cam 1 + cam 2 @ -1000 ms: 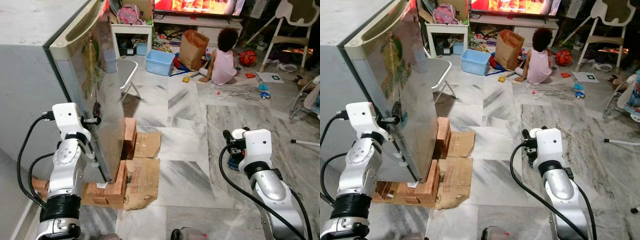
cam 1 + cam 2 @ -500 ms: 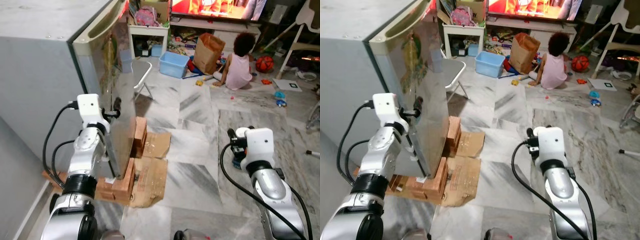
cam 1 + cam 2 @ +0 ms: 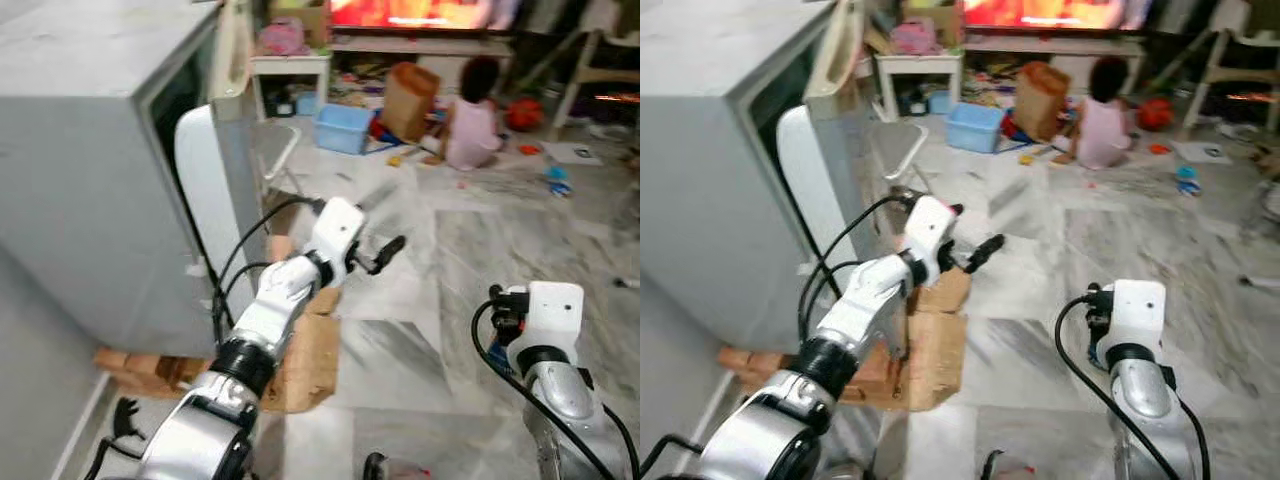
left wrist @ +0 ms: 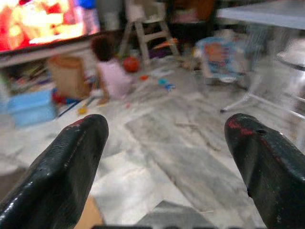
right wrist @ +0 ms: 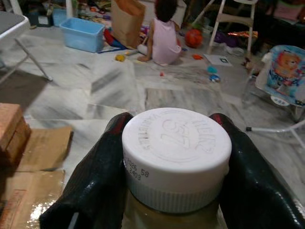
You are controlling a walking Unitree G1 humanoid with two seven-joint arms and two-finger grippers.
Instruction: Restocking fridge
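Fridge [image 3: 90, 180] fills upper left of frame, door [image 3: 205, 215] swung ajar, edge-on to camera. Left gripper [image 3: 385, 255] at frame centre, fingers spread, nothing held, just right of door edge. Right gripper [image 5: 167, 191] clenched on jar [image 5: 176, 157], white cap up, axis vertical; arm at lower right, well apart from fridge. Opening lies left of jar. Interior hidden; frames blurred. A person [image 3: 470, 110] sits upper right.
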